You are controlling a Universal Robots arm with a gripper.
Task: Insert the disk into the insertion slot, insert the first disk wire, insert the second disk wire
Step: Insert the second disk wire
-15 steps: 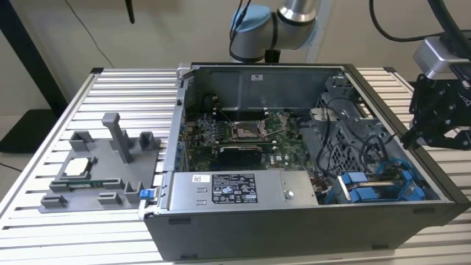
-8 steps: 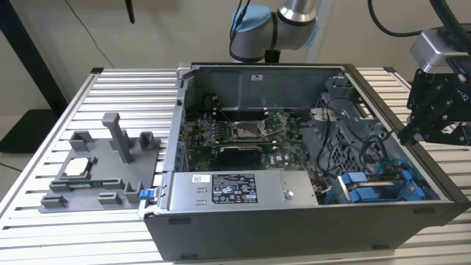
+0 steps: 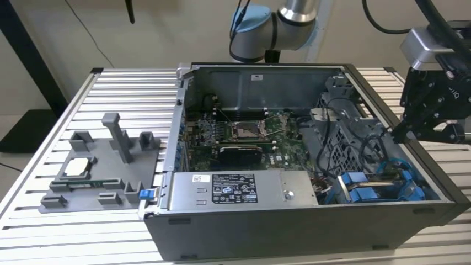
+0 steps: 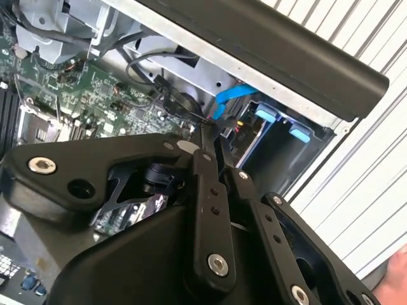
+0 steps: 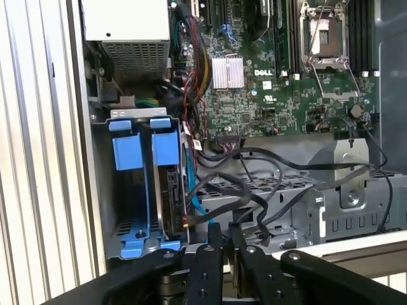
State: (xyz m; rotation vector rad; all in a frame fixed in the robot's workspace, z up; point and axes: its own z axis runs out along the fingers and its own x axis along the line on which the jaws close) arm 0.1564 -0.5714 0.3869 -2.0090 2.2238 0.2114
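The disk [image 5: 170,197] stands on edge in the insertion slot [image 5: 127,190], a grey bay with blue tabs at the case's corner [image 3: 375,187]; those tabs also show in the second wrist view [image 4: 273,143]. My gripper [image 3: 401,135] hangs over the case's right wall, just above the bay. In both wrist views its two black fingers are pressed together [image 5: 222,227] [image 4: 212,130]. A black disk wire [image 5: 194,200] [image 4: 235,95] runs from beside the disk up to the fingertips and seems pinched there. Black wires [image 5: 254,190] loop beside it.
The grey labelled power-supply box [image 3: 235,190] lies along the case's front, left of the bay. The motherboard [image 3: 235,138] covers the case floor. A grey fixture tray [image 3: 96,171] sits on the slatted table at the exterior view's left. The case wall [image 3: 434,182] borders the bay.
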